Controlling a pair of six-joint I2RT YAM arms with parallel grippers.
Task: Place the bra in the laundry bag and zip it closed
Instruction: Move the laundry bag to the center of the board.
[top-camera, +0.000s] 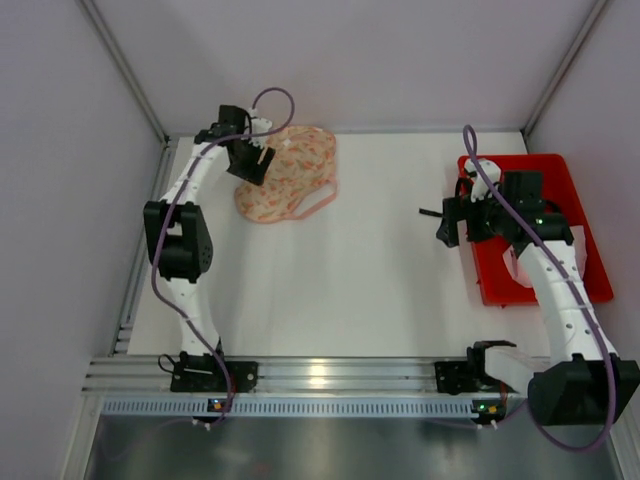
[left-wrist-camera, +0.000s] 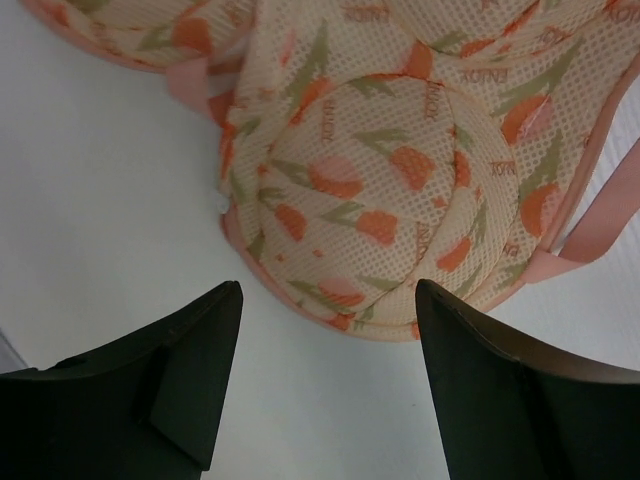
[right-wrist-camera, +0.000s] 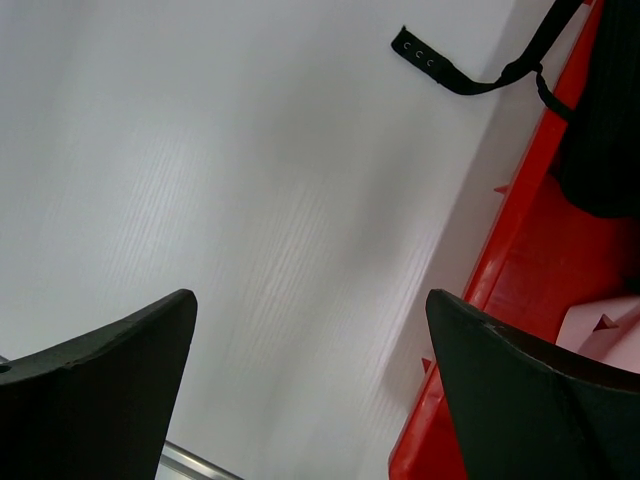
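Observation:
The laundry bag (top-camera: 290, 180) is a cream mesh pouch with orange tulip print and pink trim, lying at the table's back left. My left gripper (top-camera: 255, 160) hovers at its left edge. In the left wrist view the bag (left-wrist-camera: 400, 170) lies just beyond my open left gripper (left-wrist-camera: 328, 290), not touched. The black bra (top-camera: 470, 192) lies in the red tray (top-camera: 590, 270), with one strap (right-wrist-camera: 450, 75) trailing onto the table. My right gripper (top-camera: 452, 222) stands open over the tray's left rim (right-wrist-camera: 520, 260), holding nothing (right-wrist-camera: 310, 295).
A pale pink item (right-wrist-camera: 600, 325) also lies in the red tray. The bag's pink handle loop (top-camera: 315, 205) sticks out toward the table's middle. Grey walls close in the table on the left, back and right. An aluminium rail (top-camera: 330, 375) runs along the near edge.

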